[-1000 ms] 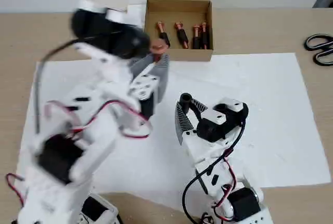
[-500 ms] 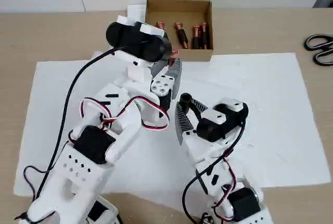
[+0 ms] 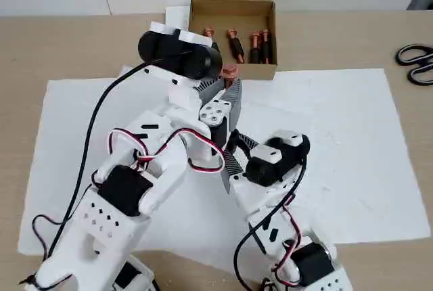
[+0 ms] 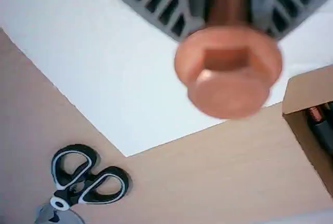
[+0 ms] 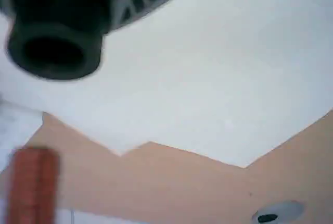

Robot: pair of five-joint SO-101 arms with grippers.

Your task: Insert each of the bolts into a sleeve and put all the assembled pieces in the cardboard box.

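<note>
My left gripper (image 3: 229,84) is clamped on a copper bolt (image 4: 227,73) near the cardboard box (image 3: 258,72); my right gripper (image 3: 233,150) grips a black sleeve (image 5: 54,47).

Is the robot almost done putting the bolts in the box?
Done: four assembled pieces lie in the cardboard box. In hand: the left hand grips a copper bolt and the right hand grips a black sleeve. Left: push that bolt into the sleeve, then drop the piece in the box.
</note>
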